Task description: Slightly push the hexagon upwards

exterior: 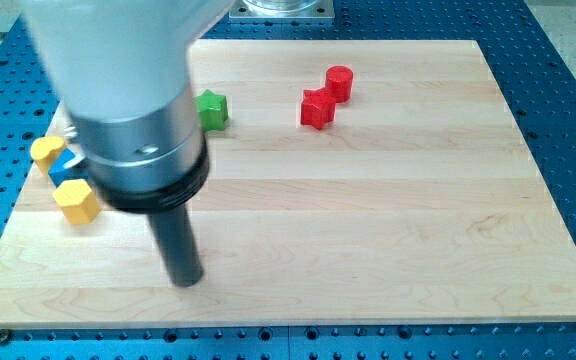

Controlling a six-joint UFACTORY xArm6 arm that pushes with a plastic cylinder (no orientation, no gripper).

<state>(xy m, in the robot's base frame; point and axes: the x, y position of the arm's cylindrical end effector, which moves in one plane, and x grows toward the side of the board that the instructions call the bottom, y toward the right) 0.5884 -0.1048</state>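
A yellow hexagon block (76, 200) lies near the view's left edge of the wooden board (388, 230). My tip (187, 280) rests on the board below and to the right of the hexagon, well apart from it. A blue block (65, 165) sits just above the hexagon, and a yellow round-topped block (46, 151) lies up and left of that. The arm's grey body hides part of the board at the upper left.
A green star-like block (211, 109) sits at the upper middle, partly behind the arm. A red star-like block (317, 108) touches a red cylinder (340, 82) at the upper right. A blue perforated table surrounds the board.
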